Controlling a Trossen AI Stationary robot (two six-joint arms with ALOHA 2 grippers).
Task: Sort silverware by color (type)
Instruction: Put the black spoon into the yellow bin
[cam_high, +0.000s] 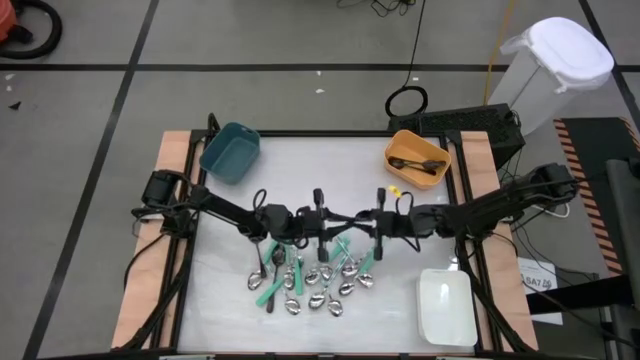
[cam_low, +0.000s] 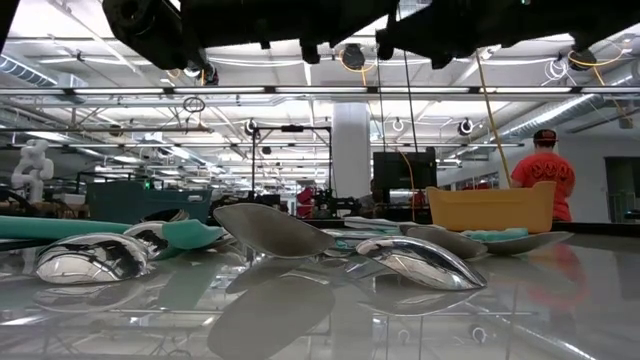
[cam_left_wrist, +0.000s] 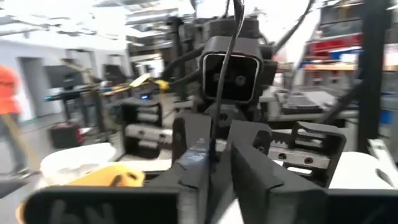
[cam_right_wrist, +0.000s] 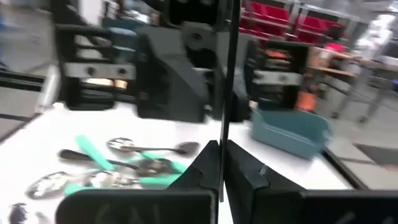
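Silverware (cam_high: 315, 282) lies heaped on the table's near middle, just below both grippers: right gripper (cam_high: 381, 226) pinched together, left gripper (cam_high: 318, 228) slightly parted, both meeting above it.

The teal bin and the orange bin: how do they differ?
The teal bin sits at the table's far left corner, the orange bin at the far right. The teal bin looks empty; the orange bin holds dark utensils. The teal bin sits turned at an angle more than the orange one. Both are small open-topped plastic bins.
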